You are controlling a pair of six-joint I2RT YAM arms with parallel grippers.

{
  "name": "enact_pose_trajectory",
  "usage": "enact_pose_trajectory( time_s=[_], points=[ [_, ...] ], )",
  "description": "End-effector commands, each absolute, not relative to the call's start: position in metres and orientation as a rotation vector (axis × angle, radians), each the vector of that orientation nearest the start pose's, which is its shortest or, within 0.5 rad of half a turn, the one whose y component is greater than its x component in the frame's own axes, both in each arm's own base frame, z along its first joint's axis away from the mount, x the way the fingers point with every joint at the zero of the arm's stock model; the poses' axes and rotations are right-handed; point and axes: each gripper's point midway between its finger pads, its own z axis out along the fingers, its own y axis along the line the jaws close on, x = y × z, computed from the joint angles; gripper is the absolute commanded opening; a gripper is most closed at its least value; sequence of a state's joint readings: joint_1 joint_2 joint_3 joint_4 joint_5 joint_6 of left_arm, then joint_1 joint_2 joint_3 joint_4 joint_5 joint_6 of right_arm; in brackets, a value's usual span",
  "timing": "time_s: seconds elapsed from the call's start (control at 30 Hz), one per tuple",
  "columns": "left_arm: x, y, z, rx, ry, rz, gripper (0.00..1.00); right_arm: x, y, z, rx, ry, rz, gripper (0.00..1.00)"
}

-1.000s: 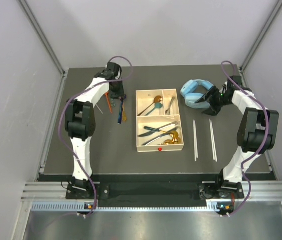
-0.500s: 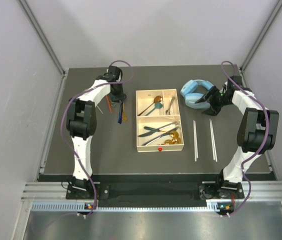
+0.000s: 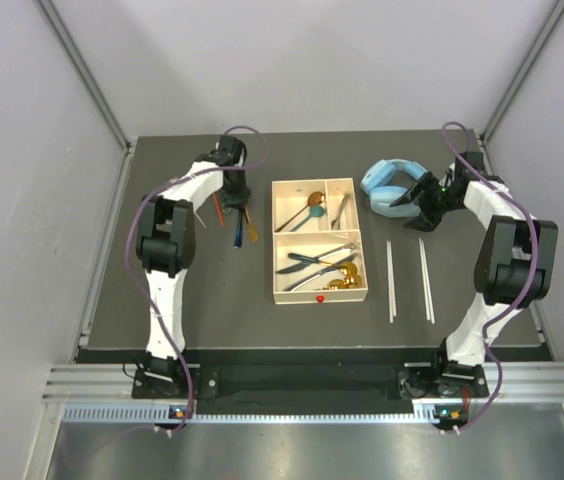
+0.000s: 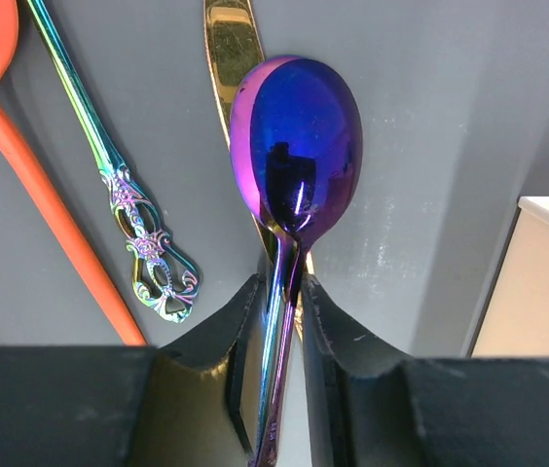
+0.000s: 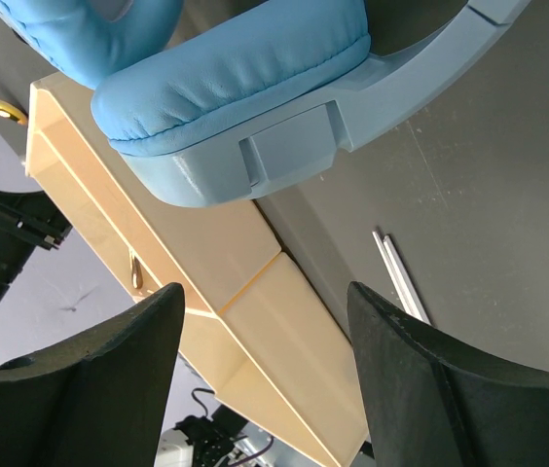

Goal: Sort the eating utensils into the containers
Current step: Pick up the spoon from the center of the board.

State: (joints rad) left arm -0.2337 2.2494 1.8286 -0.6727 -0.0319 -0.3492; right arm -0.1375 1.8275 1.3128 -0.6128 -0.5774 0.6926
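Note:
My left gripper (image 4: 282, 292) is shut on the thin handle of a purple-blue spoon (image 4: 299, 136), whose bowl points away from me over a gold utensil (image 4: 231, 49). An orange spoon (image 4: 21, 146) and a rainbow ornate handle (image 4: 128, 204) lie to its left. From above, the left gripper (image 3: 234, 200) is left of the cream tray (image 3: 275, 240), which holds several utensils. My right gripper (image 5: 265, 321) stands open beside the light-blue headphones (image 5: 245, 88), with nothing between its fingers. Two pairs of pale chopsticks (image 3: 391, 280) (image 3: 426, 278) lie right of the tray.
The headphones (image 3: 387, 180) sit at the back right, close to the tray's far corner and the right gripper (image 3: 424, 215). The tray's wall (image 4: 537, 282) shows at the right edge of the left wrist view. Grey walls close in the mat.
The left gripper's jaws have narrowed onto the purple spoon's handle and the wrist has moved down. The right arm has not moved.

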Motion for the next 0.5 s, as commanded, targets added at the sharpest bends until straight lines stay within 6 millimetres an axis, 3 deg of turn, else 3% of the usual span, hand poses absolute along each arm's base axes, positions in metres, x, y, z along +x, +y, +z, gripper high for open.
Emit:
enact_pose_trajectory(
  time_s=[0.0,0.1,0.2,0.47],
  points=[
    [0.51,-0.125,0.042,-0.152,2.619,-0.139,0.21,0.41,0.067,0.113,0.882,2.525,0.951,0.68],
    [0.507,-0.126,0.04,-0.147,2.627,-0.149,0.05,0.409,0.067,0.113,0.886,2.526,0.949,0.68],
    [0.505,-0.127,0.042,-0.141,2.628,-0.158,0.0,0.409,0.066,0.113,0.882,2.525,0.949,0.68],
    [0.502,-0.13,0.066,-0.111,2.584,-0.197,0.0,0.41,0.067,0.113,0.883,2.526,0.951,0.68]
  ],
)
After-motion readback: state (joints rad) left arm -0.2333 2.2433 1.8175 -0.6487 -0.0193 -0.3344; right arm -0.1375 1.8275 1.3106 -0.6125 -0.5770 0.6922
